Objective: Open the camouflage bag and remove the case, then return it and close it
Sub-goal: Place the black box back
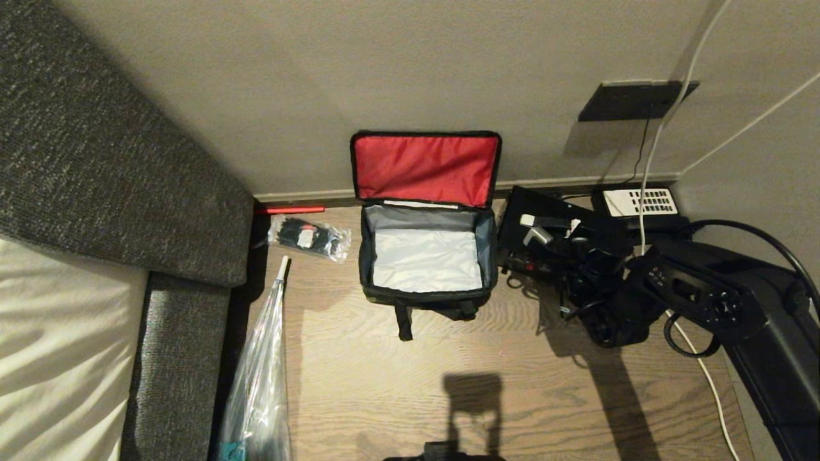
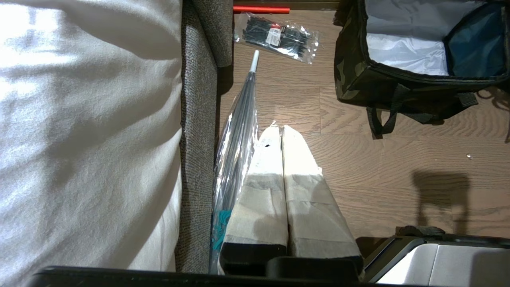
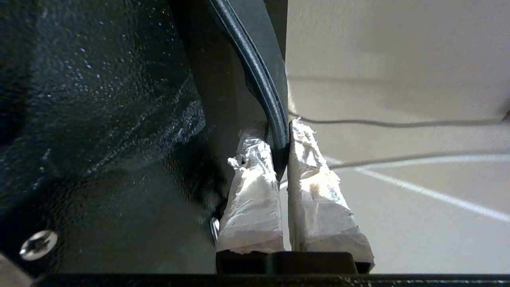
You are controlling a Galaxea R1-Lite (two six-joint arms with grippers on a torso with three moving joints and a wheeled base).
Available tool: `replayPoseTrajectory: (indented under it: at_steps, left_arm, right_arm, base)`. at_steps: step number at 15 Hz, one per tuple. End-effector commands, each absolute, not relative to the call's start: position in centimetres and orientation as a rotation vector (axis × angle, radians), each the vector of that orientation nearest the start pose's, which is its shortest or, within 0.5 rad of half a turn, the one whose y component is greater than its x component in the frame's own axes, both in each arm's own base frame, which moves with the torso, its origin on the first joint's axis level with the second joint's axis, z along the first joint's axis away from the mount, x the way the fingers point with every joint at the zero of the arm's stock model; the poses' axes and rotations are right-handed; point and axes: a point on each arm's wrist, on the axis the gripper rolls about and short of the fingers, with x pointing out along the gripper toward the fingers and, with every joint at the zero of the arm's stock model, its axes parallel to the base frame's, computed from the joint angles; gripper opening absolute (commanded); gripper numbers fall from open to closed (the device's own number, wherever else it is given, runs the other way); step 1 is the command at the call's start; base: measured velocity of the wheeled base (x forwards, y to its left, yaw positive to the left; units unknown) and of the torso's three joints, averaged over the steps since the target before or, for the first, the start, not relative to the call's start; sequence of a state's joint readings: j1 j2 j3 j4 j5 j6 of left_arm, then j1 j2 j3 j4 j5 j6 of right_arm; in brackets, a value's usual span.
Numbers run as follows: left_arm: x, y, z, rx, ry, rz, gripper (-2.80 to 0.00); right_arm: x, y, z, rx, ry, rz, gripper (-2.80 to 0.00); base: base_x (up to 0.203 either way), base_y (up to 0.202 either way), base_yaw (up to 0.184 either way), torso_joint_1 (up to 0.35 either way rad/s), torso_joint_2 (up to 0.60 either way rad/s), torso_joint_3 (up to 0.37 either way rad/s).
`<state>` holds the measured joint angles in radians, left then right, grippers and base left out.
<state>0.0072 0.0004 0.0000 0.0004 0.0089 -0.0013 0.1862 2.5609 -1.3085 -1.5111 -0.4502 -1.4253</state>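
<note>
The camouflage bag [image 1: 365, 256] stands open on the wood floor against the wall. Its red-lined lid [image 1: 426, 168] is folded up and the silvery inside shows bare. The same bag [image 2: 358, 75] shows in the left wrist view. To its right, next to the wall, my right gripper [image 1: 535, 229] holds the flat black case [image 1: 557, 214] off the floor. Up close, the right gripper [image 3: 279, 131] is shut on the case's rim [image 3: 259, 59], one taped finger on each side. My left gripper [image 2: 280, 129] hangs shut and empty over the floor, left of the bag.
A grey sofa with a white cushion [image 1: 77, 192] fills the left. A wrapped umbrella [image 1: 262, 371], a clear packet of black ties [image 1: 311, 238] and a red bar [image 1: 291, 209] lie beside it. A black telephone [image 1: 640, 203], cables and a wall plate [image 1: 631, 99] crowd the right.
</note>
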Motion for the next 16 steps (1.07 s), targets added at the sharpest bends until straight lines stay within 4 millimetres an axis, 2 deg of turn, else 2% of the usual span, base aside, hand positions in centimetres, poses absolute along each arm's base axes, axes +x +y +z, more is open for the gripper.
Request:
replayPoseTrajectory:
  at_steps: [1, 5, 12, 16]
  left_arm:
    - [-2.3, 0.0, 7.5, -0.002, 0.002, 0.017, -2.8]
    - [-2.3, 0.0, 7.5, -0.002, 0.002, 0.017, -2.8]
    - [-2.3, 0.0, 7.5, 0.0, 0.002, 0.017, -2.8]
    - [-2.3, 0.0, 7.5, -0.002, 0.002, 0.017, -2.8]
  right_arm:
    - [46.4, 7.8, 8.0, -1.331, -0.075, -0.446, -2.8]
    - [45.6, 7.7, 10.7, -1.339, -0.105, -0.48, -2.8]
    - [43.7, 7.0, 12.9, -1.339, -0.104, -0.49, -2.8]
    - [41.7, 6.4, 14.8, -1.345, -0.102, -0.497, -2.8]
  base:
    - [0.0, 0.0, 0.0, 0.0, 0.0, 0.0]
    - [0.0, 0.0, 0.0, 0.0, 0.0, 0.0]
    - [0.0, 0.0, 0.0, 0.0, 0.0, 0.0]
    - [0.0, 0.0, 0.0, 0.0, 0.0, 0.0]
